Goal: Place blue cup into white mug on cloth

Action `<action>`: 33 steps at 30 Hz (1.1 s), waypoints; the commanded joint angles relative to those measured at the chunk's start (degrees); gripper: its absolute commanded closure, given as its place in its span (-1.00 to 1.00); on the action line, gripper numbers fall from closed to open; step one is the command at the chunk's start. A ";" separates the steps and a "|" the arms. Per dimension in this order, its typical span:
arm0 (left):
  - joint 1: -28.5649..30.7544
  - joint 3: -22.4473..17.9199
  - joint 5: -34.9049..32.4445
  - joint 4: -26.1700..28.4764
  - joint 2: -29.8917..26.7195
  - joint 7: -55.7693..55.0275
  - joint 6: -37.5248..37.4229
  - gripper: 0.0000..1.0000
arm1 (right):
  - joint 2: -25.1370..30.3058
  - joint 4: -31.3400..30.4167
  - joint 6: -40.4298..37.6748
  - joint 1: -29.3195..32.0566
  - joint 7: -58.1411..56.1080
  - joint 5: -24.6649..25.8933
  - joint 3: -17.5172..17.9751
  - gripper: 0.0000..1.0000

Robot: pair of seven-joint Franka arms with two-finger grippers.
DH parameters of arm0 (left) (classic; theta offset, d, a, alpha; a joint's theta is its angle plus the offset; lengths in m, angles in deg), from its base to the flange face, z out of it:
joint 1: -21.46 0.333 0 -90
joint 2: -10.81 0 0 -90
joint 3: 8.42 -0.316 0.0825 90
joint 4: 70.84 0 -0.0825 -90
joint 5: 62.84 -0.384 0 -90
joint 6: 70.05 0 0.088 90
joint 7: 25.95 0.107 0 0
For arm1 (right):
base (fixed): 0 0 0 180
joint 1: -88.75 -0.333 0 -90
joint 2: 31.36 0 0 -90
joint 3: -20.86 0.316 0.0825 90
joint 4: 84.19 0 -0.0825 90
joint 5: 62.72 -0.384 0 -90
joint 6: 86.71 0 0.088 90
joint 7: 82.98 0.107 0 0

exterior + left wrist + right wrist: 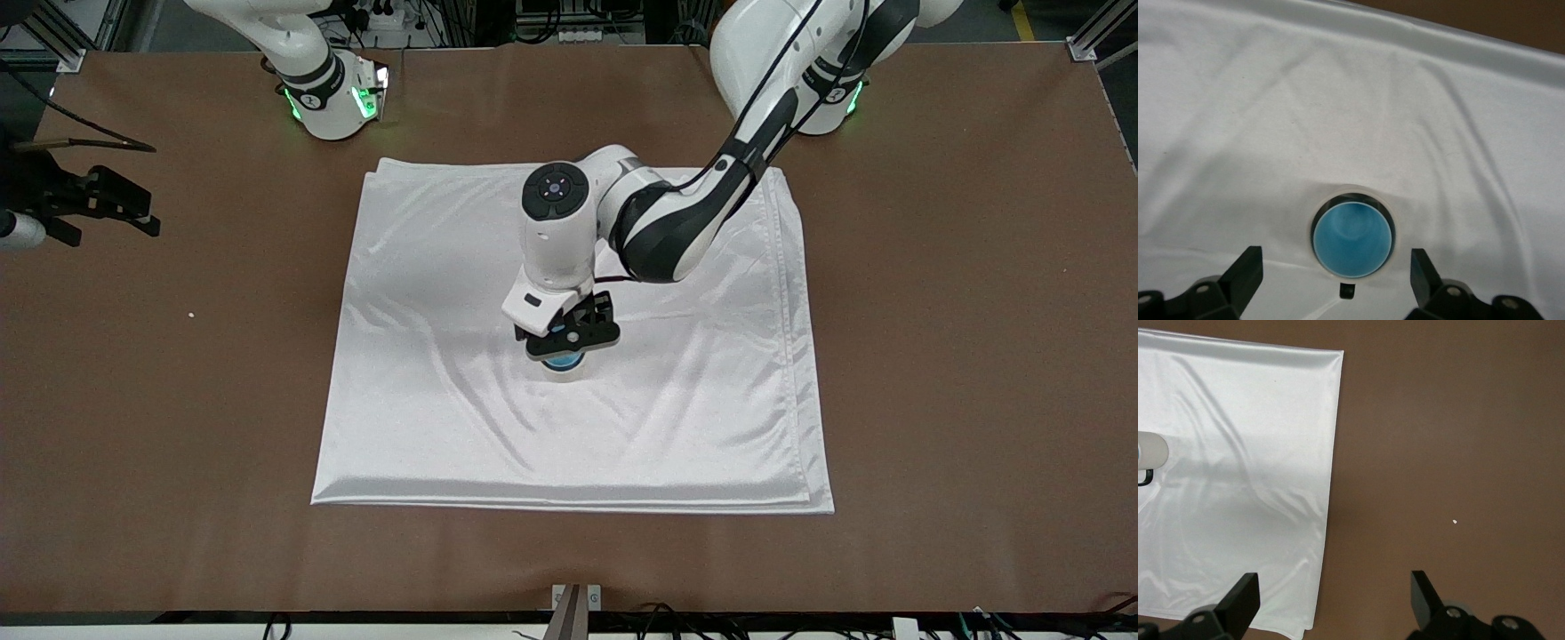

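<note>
Right gripper (107, 209): black two-finger hand hanging over the bare brown table (178, 400) at the right arm's end, well apart from the cloth; the arm waits. Its wrist view shows the fingers (1241, 597) spread wide with nothing between them.

Cloth: large shiny white satin-like sheet (444, 427), folded to a rectangle, softly wrinkled, lying mid-table.

White speck (191, 315): a tiny crumb on the table between the right gripper and the cloth.

Left gripper (569, 342): directly over the two cups at the middle of the cloth. In the left wrist view its fingers (1245, 273) stand apart on either side of the mug, touching neither vessel.

Blue cup: small handleless light-blue tapered cup with a brighter blue inside (1352, 241), sitting upright inside the mug, its rim ringed by the mug's rim.

White mug: small white ceramic mug (1353, 192) standing on the cloth, a bit of its black handle (1347, 291) peeking out toward the gripper.

Progress: the placing looks done, cup nested and let go. What seems left is lifting the left arm clear. Whether the cup is seated fully to the bottom cannot be told from above.

Writing: no brand, label or lettering is legible on the cups, cloth or arms.
</note>
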 commanded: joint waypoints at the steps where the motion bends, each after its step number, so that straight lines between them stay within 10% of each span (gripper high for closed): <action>1: 1.34 -0.53 1.77 1.36 -4.32 4.05 -5.44 -1.00 | 1.09 -0.95 0.23 -0.64 -0.58 -0.62 -0.74 -1.00; 17: 1.17 -11.95 12.06 23.67 -28.21 19.97 -6.85 -1.00 | 1.00 -0.95 0.06 -0.64 -0.58 -0.62 -0.74 -1.00; 33: 10.04 -12.40 12.15 36.96 -44.13 28.49 -8.17 -1.00 | 0.47 -0.77 -0.82 -1.17 -0.58 -0.70 -0.74 -1.00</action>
